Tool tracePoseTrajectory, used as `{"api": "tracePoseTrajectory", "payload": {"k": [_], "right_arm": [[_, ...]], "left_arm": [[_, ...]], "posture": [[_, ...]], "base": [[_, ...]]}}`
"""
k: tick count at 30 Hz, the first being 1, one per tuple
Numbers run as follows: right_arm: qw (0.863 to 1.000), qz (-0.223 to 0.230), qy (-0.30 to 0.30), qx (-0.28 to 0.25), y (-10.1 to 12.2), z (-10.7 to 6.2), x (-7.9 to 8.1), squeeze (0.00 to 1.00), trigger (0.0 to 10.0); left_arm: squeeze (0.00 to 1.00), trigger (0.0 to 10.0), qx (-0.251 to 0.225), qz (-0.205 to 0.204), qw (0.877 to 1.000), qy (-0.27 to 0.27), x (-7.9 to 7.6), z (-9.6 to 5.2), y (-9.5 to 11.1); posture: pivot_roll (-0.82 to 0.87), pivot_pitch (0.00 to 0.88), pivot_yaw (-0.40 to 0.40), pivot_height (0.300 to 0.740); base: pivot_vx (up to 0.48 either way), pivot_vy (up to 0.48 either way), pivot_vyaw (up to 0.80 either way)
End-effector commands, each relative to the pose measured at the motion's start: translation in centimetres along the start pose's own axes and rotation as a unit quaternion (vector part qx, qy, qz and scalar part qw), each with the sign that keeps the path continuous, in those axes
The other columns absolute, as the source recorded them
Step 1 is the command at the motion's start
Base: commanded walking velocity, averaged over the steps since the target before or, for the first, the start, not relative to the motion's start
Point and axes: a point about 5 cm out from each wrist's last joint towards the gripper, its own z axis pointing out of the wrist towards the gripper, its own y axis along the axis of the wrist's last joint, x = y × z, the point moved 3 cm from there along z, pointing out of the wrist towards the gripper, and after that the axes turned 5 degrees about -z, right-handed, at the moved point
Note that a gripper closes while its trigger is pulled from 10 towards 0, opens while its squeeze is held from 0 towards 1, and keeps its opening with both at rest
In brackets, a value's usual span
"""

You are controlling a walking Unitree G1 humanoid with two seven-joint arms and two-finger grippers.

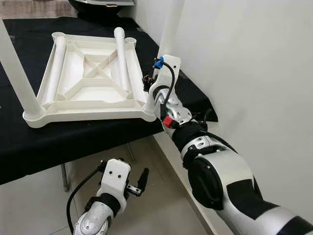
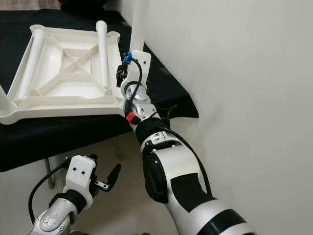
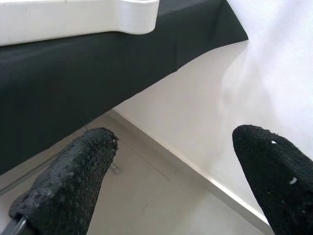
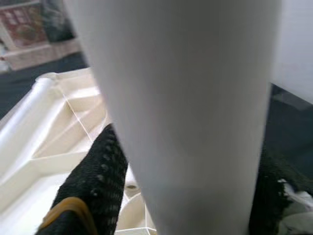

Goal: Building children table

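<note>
Black-draped bench (image 1: 58, 142): right gripper (image 4: 186, 196) jaws clamp upright table leg (image 4: 181, 98); left gripper (image 3: 171, 181) hangs low, jaws apart.

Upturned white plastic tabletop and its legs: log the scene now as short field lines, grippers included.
Tabletop: white plastic tabletop, ribbed underside up, on black-covered table
Standing legs: white tubular leg at near right corner; another white leg at near left corner
Loose legs: two white tubes lying inside the frame
Right gripper: closed around the right corner leg
Left gripper: open, low beside the table edge, above the floor
</note>
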Motion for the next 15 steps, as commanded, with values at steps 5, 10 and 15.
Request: {"api": "tracePoseTrajectory", "payload": {"k": [5,10,15], "right_arm": [[0.952,0.019,0.305,-0.027,0.4,-1.7,2.4,0.00,10.0],[0.871,-0.004,0.491,-0.009,-0.3,-4.4,2.7,0.00,10.0],[0.841,-0.028,0.540,-0.005,-0.6,-5.2,3.6,0.00,10.0]], "left_arm": [[0.00,10.0,0.016,-0.007,1.000,-0.003,-0.1,0.1,-0.7],[0.00,10.0,0.015,-0.007,1.000,-0.001,-0.1,0.0,-0.7],[0.00,10.0,0.014,-0.006,1.000,-0.002,-0.1,0.0,-0.7]], "posture": [[0.12,0.107,-0.180,0.740],[0.12,0.108,-0.184,0.740],[0.12,0.108,-0.183,0.740]], "base": [[0.000,0.000,0.00],[0.000,0.000,0.00],[0.000,0.000,0.00]]}}
